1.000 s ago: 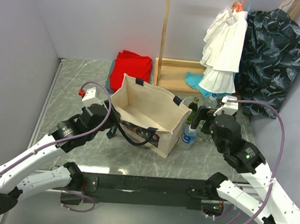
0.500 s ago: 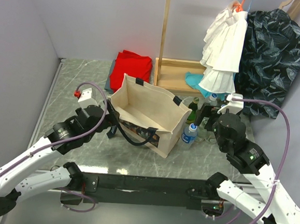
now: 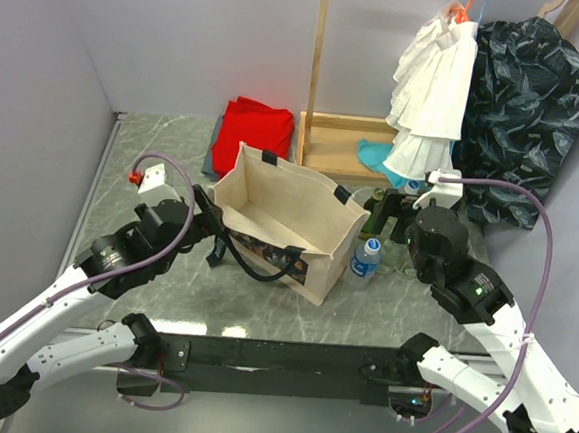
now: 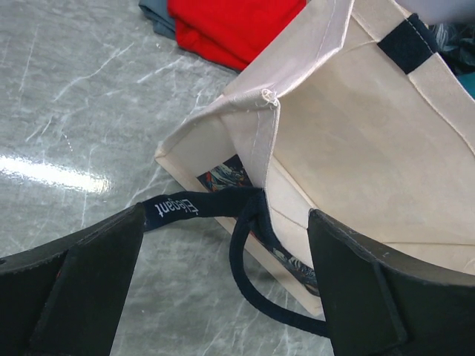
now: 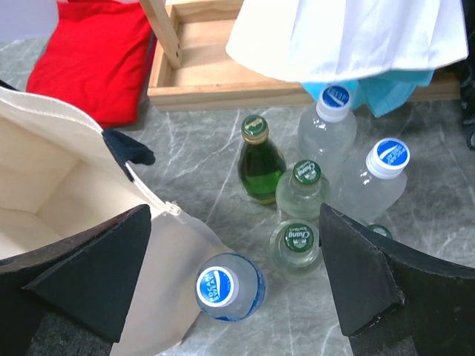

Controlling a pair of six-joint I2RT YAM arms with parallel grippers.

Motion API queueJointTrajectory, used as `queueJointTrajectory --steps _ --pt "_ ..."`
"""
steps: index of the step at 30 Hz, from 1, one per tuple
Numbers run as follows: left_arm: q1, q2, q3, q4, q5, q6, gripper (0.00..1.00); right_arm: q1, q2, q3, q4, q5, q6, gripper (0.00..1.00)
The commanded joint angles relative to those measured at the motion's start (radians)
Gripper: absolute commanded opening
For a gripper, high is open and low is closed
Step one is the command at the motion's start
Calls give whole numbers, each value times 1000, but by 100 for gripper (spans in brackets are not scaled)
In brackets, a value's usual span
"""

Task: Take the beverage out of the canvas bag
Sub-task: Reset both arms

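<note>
the canvas bag [image 3: 305, 206] is seen standing upright and open-topped on the marble table [image 3: 154, 151], with its navy strap handle [image 4: 185, 205] hanging down the near side. a blue-capped bottle [image 3: 366, 257] is set upright on the table just outside the bag's right end, and more bottles [image 5: 300, 185] are clustered behind it. the left gripper [image 4: 224, 215] is held wide open, nothing gripped, at the bag's left corner near the strap. the right gripper [image 5: 234, 215] is spread wide and empty above the bottles. a red folded cloth [image 3: 254, 129] is seen behind the bag.
</note>
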Motion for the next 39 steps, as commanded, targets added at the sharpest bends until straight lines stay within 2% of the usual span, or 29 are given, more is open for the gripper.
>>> queueJointTrajectory --steps 1,18,31,39 --pt "-2 -3 51 -1 -37 13 96 4 10 71 55 25 -29 100" --pt "-2 24 100 43 -43 75 96 4 72 136 113 54 -89 100" --pt "-2 10 126 61 -47 108 96 7 122 209 127 -1 -135 100" --pt "-2 25 176 111 -46 191 96 7 176 271 125 -29 -164 100"
